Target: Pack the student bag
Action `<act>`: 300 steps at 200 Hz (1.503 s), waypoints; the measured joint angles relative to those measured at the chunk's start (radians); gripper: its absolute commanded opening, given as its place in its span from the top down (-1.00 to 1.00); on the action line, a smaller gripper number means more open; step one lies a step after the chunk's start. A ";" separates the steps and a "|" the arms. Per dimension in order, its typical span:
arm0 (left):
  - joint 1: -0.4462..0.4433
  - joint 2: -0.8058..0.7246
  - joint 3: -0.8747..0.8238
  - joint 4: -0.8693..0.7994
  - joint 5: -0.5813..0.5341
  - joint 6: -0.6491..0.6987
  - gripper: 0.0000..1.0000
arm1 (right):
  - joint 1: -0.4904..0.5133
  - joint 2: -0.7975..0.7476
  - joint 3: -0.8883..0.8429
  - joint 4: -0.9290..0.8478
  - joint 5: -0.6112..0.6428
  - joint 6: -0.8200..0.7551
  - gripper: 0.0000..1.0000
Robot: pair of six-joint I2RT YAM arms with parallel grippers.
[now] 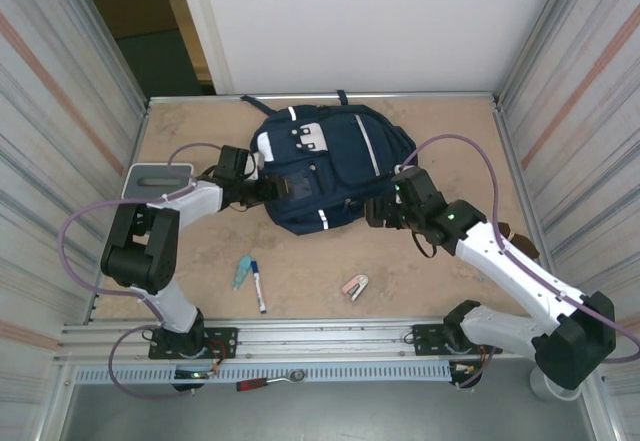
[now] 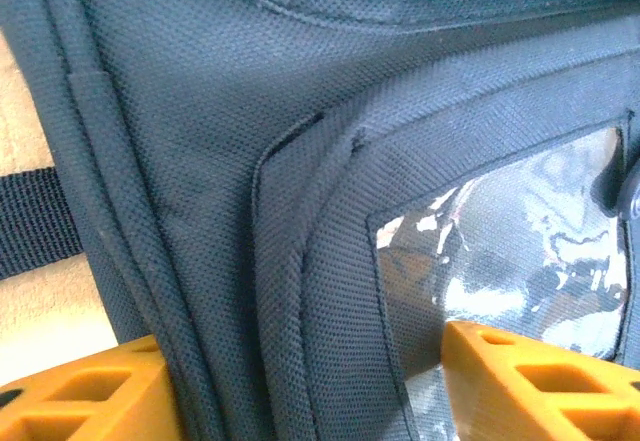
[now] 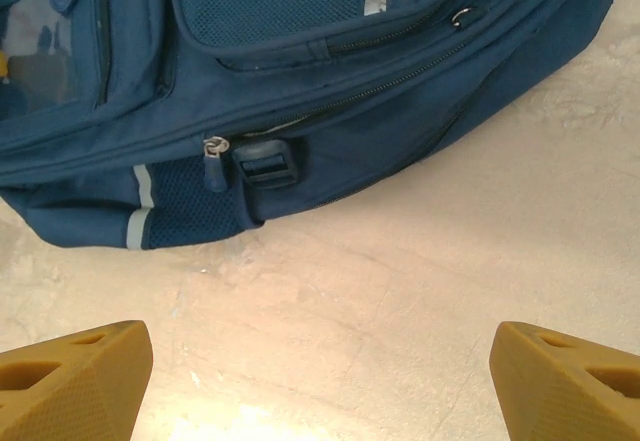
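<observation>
Top external view: the student bag (image 1: 335,166) lies flat, front up, on the far middle of the worktop (image 1: 440,261). The left hand (image 1: 262,189) is at the bag's left side, on its clear window pocket (image 2: 510,251). In the left wrist view its fingers (image 2: 80,391) stand apart with navy fabric between them; I cannot tell whether they pinch it. The right hand (image 1: 378,211) is just beside the bag's near right edge. It is spread wide, its fingers (image 3: 70,376) over bare worktop, apart from the bag's zipper pull (image 3: 213,151) and buckle (image 3: 262,166). Nearer lie a marker (image 1: 258,286), a teal item (image 1: 242,272) and a small pink item (image 1: 355,286). A grey-white box (image 1: 158,179) sits at the left edge.
</observation>
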 measured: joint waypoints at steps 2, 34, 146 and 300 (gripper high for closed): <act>0.000 0.000 0.000 0.000 0.000 -0.002 -0.12 | 0.002 0.000 0.000 0.000 0.002 0.002 -0.72; -0.002 -0.001 -0.001 0.000 0.006 -0.006 0.12 | 0.077 0.035 0.000 -0.002 0.049 0.029 -0.71; -0.006 -0.061 -0.045 0.039 0.024 -0.041 0.82 | 0.335 0.242 0.035 0.006 0.288 0.094 -0.67; 0.017 -0.080 -0.060 0.035 0.077 -0.059 1.00 | 0.261 0.558 0.077 0.232 0.431 0.124 -0.27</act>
